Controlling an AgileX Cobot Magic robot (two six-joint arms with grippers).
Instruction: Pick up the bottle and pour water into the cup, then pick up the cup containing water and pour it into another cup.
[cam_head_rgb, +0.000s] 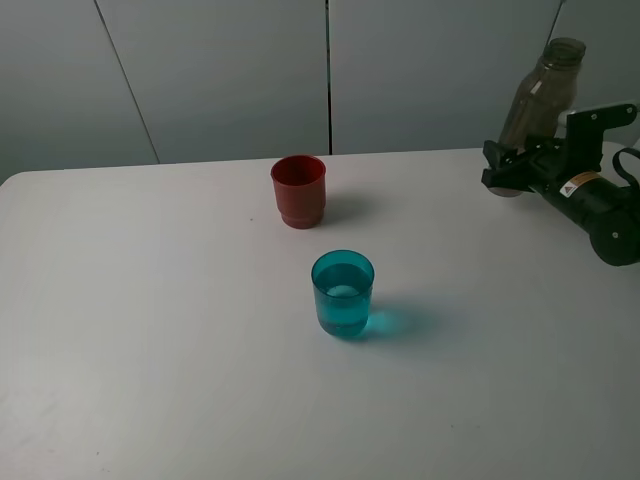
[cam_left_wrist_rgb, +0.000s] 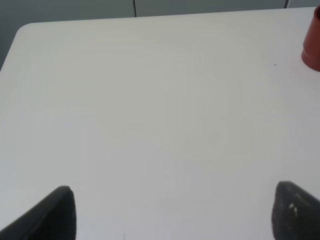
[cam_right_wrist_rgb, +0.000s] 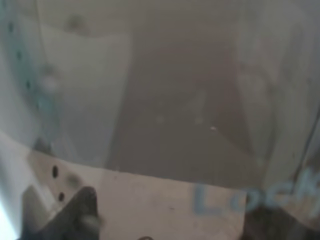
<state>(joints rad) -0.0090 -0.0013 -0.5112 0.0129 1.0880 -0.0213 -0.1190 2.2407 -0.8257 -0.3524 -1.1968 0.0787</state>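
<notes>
On the far right of the tabletop, the high camera shows us the right end effector clenched on the lower part of the bottle. The bottle leans a little, with its open neck uppermost against the grey wall panels. From this view we cannot tell whether its base touches the tabletop.

Near the middle stands the teal cup, upright, with water in it and a teal glow on the tabletop to its right. The red cup stands upright beyond it, a little further left and further away, apart from the teal cup. Both cups are well apart from the bottle.

The right wrist camera gives us what the high view cannot: the bottle pressed close against the lens. Its smoky translucent wall fills nearly the whole picture, with a dark finger at its edge and some blurred pale blue lettering. Neither cup shows there.

The left wrist camera shows us the one thing the high view leaves out, the left end effector. It is released, with its two dark fingertips spread wide over bare tabletop and holding nothing. Only a sliver of the red cup appears at that picture's border, and we see neither the teal cup nor the bottle in it.
</notes>
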